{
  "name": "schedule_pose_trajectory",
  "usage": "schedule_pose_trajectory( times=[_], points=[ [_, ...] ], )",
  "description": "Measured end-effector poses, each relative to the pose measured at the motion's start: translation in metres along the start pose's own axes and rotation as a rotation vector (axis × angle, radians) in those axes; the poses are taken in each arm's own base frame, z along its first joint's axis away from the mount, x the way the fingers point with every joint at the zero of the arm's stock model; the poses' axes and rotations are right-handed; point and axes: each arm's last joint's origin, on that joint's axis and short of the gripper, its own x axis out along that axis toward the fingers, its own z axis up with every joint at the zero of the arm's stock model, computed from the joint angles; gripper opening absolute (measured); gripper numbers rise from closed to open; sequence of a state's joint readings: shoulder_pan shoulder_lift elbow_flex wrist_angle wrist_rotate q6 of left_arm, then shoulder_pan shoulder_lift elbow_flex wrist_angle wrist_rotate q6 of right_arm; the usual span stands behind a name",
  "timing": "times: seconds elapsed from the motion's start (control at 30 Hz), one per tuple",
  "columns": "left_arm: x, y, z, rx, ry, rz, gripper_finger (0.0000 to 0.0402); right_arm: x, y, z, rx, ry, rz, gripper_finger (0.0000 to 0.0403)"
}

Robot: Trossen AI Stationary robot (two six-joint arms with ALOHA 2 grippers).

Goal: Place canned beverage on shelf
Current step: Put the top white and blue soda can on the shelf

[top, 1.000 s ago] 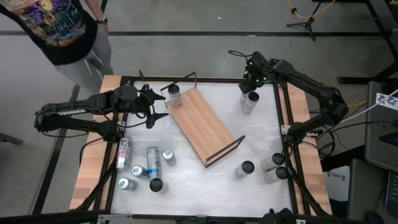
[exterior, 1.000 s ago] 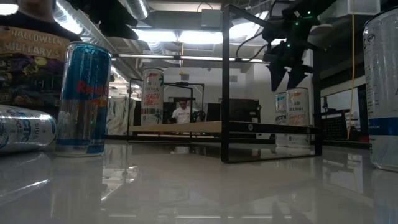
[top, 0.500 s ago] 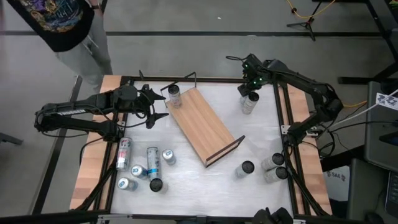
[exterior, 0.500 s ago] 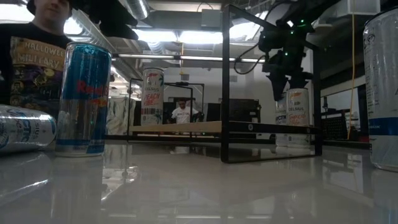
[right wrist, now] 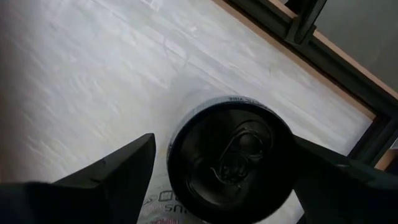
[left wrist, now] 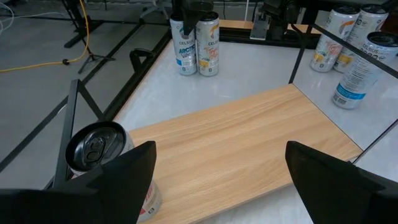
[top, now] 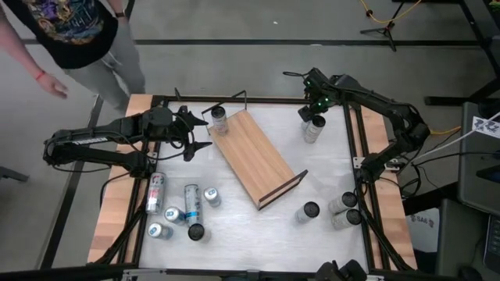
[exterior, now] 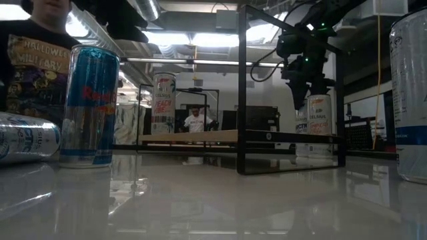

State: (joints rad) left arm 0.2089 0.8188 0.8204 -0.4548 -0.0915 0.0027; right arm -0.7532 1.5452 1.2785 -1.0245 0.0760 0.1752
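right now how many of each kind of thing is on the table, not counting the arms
cans: 12
shelf: 1
total: 13

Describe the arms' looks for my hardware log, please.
Both arms are dark, slim and jointed, with cables looped along them. The left gripper ends in two pointed black fingers. The right gripper looks alike, with small green lights glowing at its wrist.
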Motion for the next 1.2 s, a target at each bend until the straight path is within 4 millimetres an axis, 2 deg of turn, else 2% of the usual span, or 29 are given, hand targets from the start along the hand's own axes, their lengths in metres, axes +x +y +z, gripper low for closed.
schedule_pose_trajectory(
  times=[0.1, 0.37, 0.5, 0.7, 0.97, 1.2],
  points=[
    [0.0, 0.0, 0.0, 0.0, 0.0, 0.0, 0.035, 0.0, 0.0002, 0.0, 0.0, 0.001, 0.007, 0.0322],
    [0.0, 0.0, 0.0, 0.0, 0.0, 0.0, 0.035, -0.0004, 0.0003, 0.0002, -0.053, -0.003, 0.01, 0.0247],
    [0.0, 0.0, 0.0, 0.0, 0.0, 0.0, 0.035, -0.0005, 0.001, 0.0005, -0.145, -0.006, 0.034, 0.0247],
    [0.0, 0.0, 0.0, 0.0, 0.0, 0.0, 0.035, -0.0006, 0.0033, 0.0, -0.328, -0.006, 0.115, 0.027],
    [0.0, 0.0, 0.0, 0.0, 0.0, 0.0, 0.035, -0.0008, 0.0048, 0.0, -0.615, -0.032, 0.164, 0.0254],
    [0.0, 0.0, 0.0, 0.0, 0.0, 0.0, 0.035, -0.0005, 0.008, 0.0021, -0.733, -0.085, 0.244, 0.0257]
  ],
)
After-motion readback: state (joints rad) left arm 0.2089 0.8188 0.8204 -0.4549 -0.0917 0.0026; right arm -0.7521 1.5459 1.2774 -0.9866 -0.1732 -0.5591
